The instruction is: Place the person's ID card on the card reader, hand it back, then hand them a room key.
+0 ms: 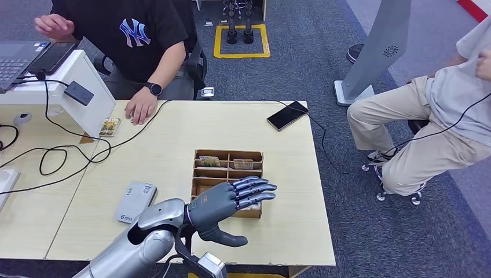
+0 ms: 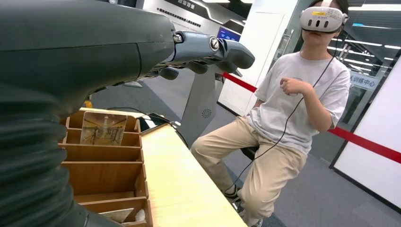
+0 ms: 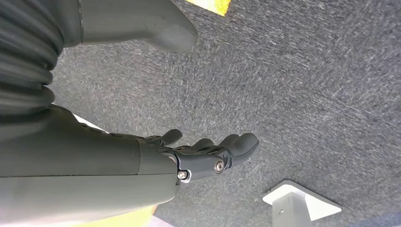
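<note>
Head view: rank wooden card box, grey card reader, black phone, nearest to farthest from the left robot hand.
1. Wooden compartmented card box, directly under the left robot hand.
2. Flat grey card reader, on the table at its left.
3. Black smartphone, at the table's far right edge.

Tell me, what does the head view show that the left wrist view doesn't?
Head view alone: the card reader, a card beside a seated person's hand and a laptop.

Left wrist view alone: the headset on the person in beige trousers.

Both: the left hand with fingers extended over the wooden card box, and that person.
</note>
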Motion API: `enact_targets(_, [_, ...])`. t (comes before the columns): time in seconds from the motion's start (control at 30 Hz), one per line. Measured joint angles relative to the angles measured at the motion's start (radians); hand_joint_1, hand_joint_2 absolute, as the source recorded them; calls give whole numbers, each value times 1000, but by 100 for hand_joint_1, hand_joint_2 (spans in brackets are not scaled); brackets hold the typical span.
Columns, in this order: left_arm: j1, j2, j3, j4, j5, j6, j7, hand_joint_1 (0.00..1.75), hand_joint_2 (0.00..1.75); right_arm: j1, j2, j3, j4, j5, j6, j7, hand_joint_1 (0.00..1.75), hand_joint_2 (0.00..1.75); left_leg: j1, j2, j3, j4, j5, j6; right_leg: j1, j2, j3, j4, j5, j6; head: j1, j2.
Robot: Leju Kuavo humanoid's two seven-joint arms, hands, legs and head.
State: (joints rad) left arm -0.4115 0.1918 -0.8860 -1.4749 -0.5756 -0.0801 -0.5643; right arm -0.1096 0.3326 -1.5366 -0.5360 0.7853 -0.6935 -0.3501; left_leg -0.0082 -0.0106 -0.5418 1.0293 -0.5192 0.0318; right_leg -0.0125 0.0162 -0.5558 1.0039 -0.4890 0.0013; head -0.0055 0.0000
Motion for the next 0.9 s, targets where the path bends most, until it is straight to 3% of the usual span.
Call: enact_targets(0.9, [-115,50,-123,98,19,-29,63,0,175,12,0,0,-11,73,0,13,0,175,0,0,0,0,0,0,0,0,0,0,0,0,0,0])
